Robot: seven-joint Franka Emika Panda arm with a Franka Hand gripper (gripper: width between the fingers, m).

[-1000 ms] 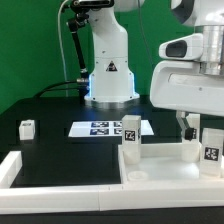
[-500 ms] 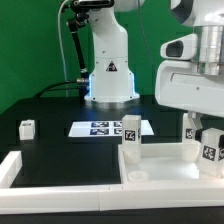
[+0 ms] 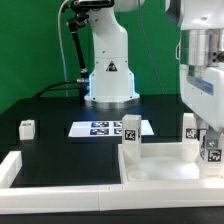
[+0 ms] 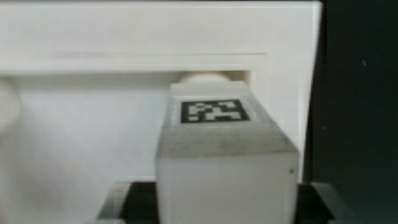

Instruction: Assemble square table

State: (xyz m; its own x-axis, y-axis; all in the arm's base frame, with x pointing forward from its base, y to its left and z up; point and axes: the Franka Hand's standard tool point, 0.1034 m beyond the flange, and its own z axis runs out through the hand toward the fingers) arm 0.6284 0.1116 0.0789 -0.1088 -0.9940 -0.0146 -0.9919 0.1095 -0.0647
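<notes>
Exterior view first. The nearest thing to a container is the square table panel [image 3: 165, 168], a white slab with a raised rim. It lies on the black table at the exterior view's right, just behind the white border bars [image 3: 60, 192].

Three leg blocks stand upright on the panel, each with a black-and-white tag:
- the corner leg block [image 3: 131, 136], at the panel's corner toward the exterior view's left
- the back leg block [image 3: 190, 126], further back
- the held leg block [image 3: 212, 150], at the far right edge of the picture, under the arm

Whether any of them is seated in a hole can't be told from here.

The gripper [image 3: 207, 135] comes straight down onto the held leg block. In the wrist view that block fills the whole gap, with the dark fingers [image 4: 128, 205] pressed against its two sides, so the gripper is pinching it. The white panel lies right behind it.

Head count:
- four leg blocks in all, the fourth being the loose leg block [image 3: 26, 128], alone on the table well off to the exterior view's left
- one panel
- one marker board [image 3: 105, 128], flat in front of the robot base [image 3: 110, 75], with nothing on it
- two runs of border bar, meeting at a corner
</notes>
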